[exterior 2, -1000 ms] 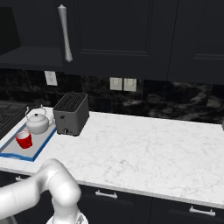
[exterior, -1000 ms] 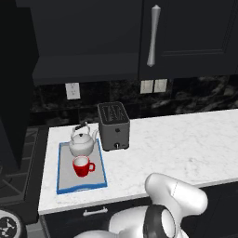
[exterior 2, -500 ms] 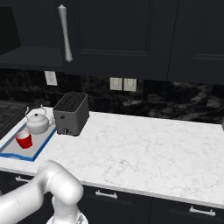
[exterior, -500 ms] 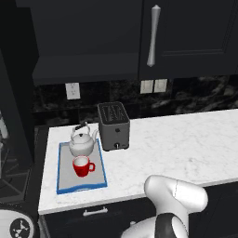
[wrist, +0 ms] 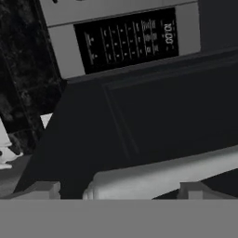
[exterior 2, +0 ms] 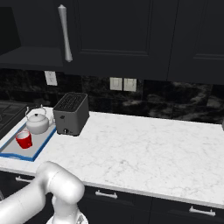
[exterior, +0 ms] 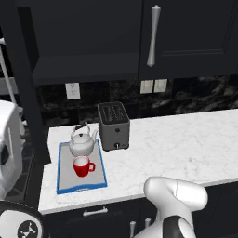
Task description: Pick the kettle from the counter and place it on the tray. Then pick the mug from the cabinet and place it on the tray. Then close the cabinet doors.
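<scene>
**Two items already on the tray, cabinet doors left to close**

Two task objects, the kettle and the red mug, stand on the blue-rimmed tray, at the left end of the marble counter, beside the dark toaster. The mug is just in front of the kettle.

What remains, I judge, is the cabinet doors. The right door with its long silver bar handle looks shut; the left part of the cabinet seems open, though the dark surfaces make this hard to confirm.

A door is stiff and hinged, so it should swing with a steady push on its outer edge or a grip on the handle.

The gripper has its fingers spread wide and holds nothing; it faces a dark panel under a silver display.
</scene>
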You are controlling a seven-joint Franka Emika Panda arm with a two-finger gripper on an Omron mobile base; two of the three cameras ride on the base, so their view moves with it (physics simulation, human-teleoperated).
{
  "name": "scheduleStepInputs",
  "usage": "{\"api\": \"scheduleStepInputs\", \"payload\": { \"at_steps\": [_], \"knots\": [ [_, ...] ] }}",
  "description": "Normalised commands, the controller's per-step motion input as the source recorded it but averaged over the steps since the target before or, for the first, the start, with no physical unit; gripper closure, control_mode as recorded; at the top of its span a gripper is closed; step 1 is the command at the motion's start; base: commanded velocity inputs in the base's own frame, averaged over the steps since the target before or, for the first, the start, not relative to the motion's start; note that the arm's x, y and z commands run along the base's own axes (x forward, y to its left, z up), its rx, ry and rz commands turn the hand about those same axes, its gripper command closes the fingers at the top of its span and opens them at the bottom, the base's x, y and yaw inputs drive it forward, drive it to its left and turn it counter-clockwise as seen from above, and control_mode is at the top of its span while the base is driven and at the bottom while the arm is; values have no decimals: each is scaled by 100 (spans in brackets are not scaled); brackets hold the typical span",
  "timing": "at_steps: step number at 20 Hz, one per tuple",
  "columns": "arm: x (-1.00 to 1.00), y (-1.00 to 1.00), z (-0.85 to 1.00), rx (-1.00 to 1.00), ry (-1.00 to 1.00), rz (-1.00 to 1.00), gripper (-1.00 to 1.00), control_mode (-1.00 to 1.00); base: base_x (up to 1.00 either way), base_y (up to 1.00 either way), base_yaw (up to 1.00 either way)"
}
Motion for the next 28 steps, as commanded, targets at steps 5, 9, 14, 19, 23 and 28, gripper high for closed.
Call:
{"api": "scheduleStepInputs", "payload": {
  "at_steps": [5,9,14,19,23,28],
  "knots": [
    [6,-42,2,-5,1,-16,-100,-100,0,0,0],
    [12,-42,2,-3,2,-16,-100,-100,0,0,0],
    [13,-45,0,-1,4,-13,-100,-100,0,0,0],
    [21,-49,0,0,1,-8,-100,-100,0,0,0],
    [29,-56,0,0,0,-3,-100,-100,0,0,0],
    [36,-60,-1,0,1,0,-100,-100,0,0,0]
  ]
}}
